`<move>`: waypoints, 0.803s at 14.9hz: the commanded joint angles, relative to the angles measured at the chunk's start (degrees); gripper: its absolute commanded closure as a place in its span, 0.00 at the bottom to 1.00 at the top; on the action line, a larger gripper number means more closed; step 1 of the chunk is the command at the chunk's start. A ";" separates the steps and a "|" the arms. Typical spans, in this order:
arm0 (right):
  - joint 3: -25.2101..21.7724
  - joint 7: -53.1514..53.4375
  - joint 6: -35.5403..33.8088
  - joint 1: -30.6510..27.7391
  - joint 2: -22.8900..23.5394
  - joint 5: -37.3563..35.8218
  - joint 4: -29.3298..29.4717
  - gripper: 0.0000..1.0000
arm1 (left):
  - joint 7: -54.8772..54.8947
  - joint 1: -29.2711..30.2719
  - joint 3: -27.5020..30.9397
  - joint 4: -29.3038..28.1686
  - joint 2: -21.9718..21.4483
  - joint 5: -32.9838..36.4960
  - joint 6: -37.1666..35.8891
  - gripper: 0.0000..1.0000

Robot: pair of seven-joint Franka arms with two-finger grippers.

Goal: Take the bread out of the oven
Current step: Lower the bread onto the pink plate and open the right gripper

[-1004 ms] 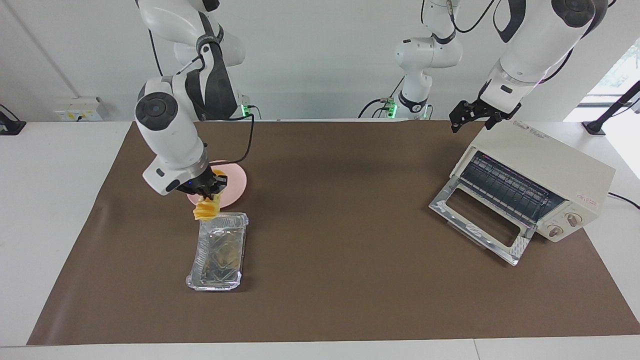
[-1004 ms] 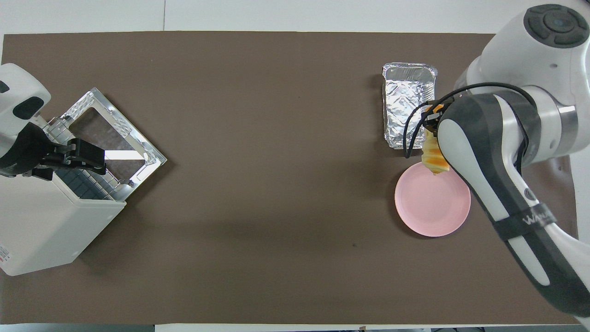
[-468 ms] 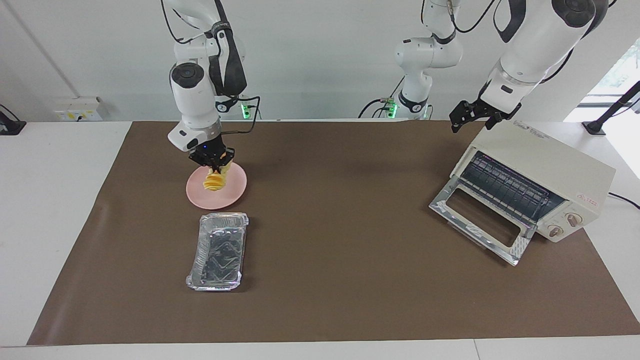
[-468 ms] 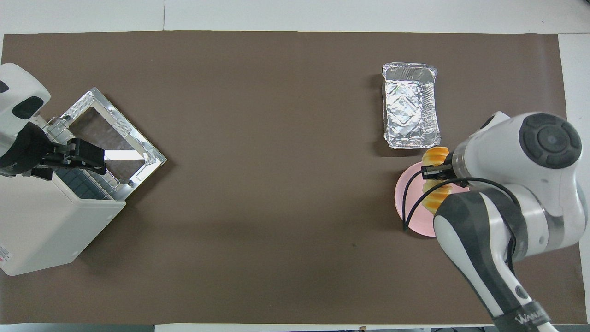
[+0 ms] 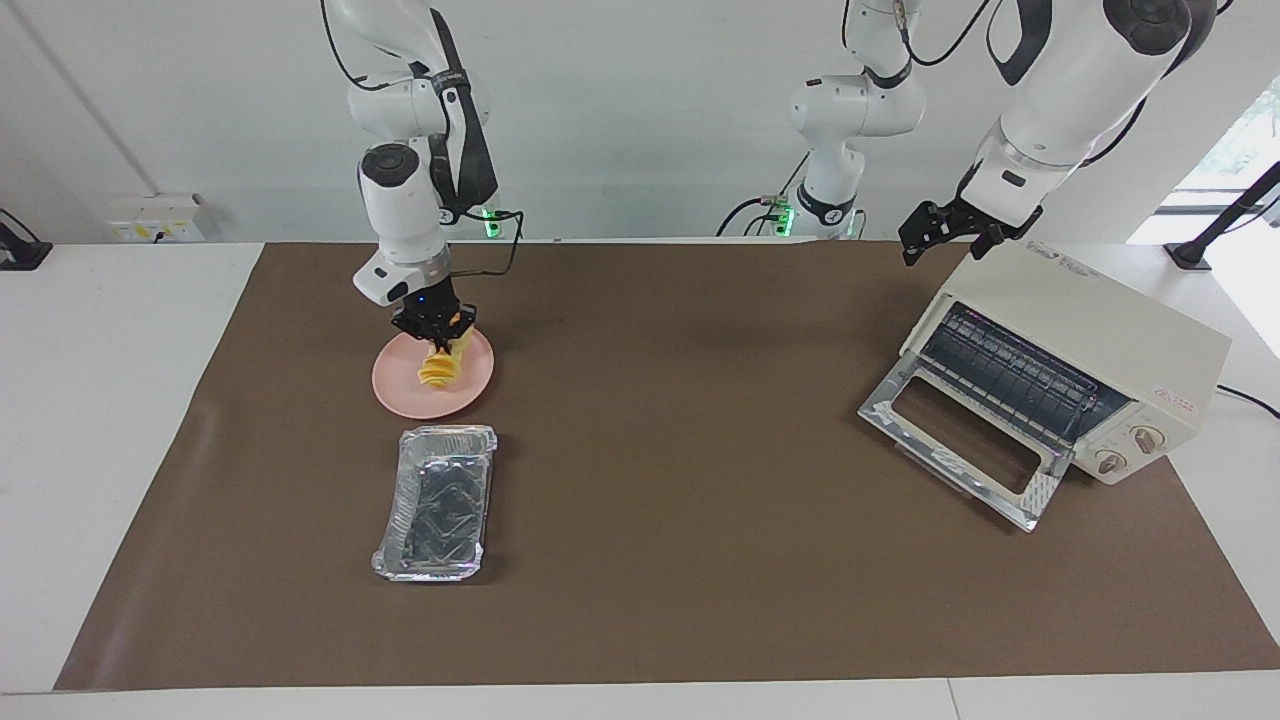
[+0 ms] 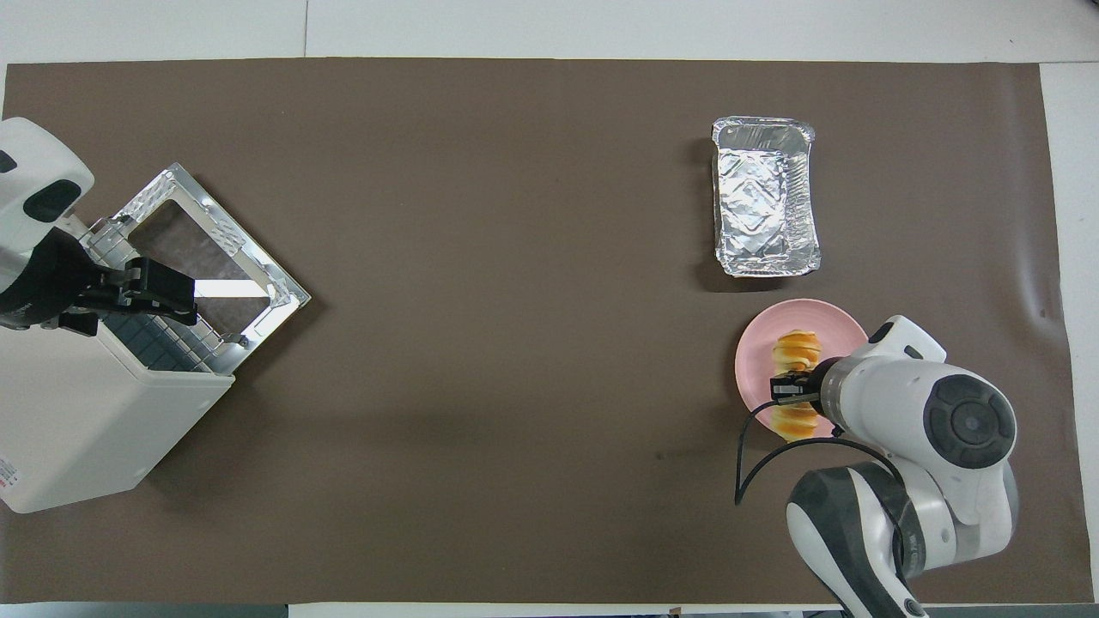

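Over the pink plate (image 5: 400, 385) (on brown mat (image 5: 660, 560)), right gripper (image 5: 437, 338) apparently clamps bread (image 5: 440, 368).

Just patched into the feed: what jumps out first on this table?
The right gripper holds the bread over the pink plate, which sits nearer to the robots than the foil tray. At the left arm's end the oven stands door-down, the left gripper waiting above it.

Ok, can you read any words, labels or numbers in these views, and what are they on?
None can be quoted.
Print on the oven top: too blurred to read.
Red mark on the oven's front: too small to read.
Sticker on the oven's side: too small to read.
No other text shows.
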 commanded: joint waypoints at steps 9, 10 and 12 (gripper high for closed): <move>-0.04 -0.27 1.04 -0.87 3.97 1.03 4.79 0.00 | 0.02 0.55 -0.52 -0.56 -0.97 0.83 -0.58 0.00; -0.04 -0.27 -1.49 -0.87 4.15 1.03 6.63 0.00 | 0.11 0.55 -0.52 -0.56 -0.97 0.83 -0.58 0.00; -0.04 -0.36 -8.25 -0.95 4.77 1.03 11.72 0.00 | 0.02 0.55 -0.52 -0.56 -1.06 0.83 -0.58 0.00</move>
